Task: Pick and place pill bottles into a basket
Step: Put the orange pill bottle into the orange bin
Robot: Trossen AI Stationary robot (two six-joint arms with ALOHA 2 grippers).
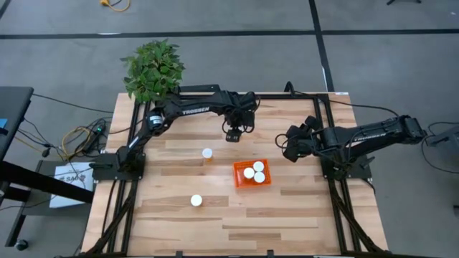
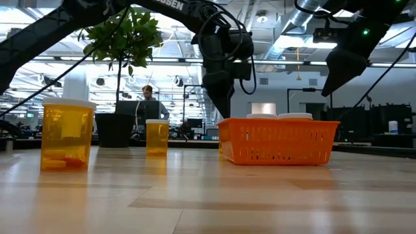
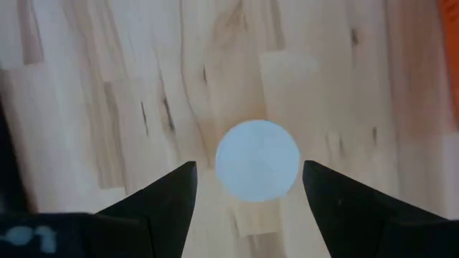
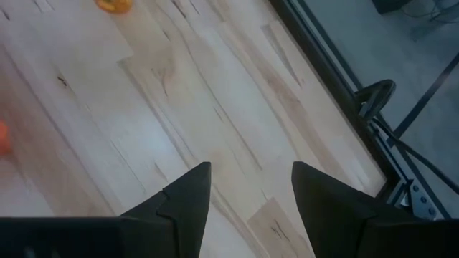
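Pale wood planks are carrying everything we are working with, and on this bench our left gripper (image 1: 232, 135) is hanging with its fingers spread wide and nothing between them. Its wrist view is looking straight down on a white-capped pill bottle (image 3: 257, 159), which is standing upright just ahead of the fingertips and centred on the gap, so its long axis is running vertically, in line with a descent from above. In the high view that bottle (image 1: 207, 153) is sitting a little toward the front edge and toward the left arm's base from the gripper. We are judging the next move as a short advance and drop until the fingers straddle the cap.

Beyond it, a second loose bottle (image 1: 196, 201) is waiting farther toward the front edge. On the gripper's other side the orange basket (image 1: 239, 180) is lying close by, holding three capped bottles (image 1: 254, 172). Nothing is blocking the path between bottle and basket.

Our right gripper (image 4: 249, 185) is idling past the basket, also open and empty. A potted plant (image 1: 152, 68) is standing at the far left corner.
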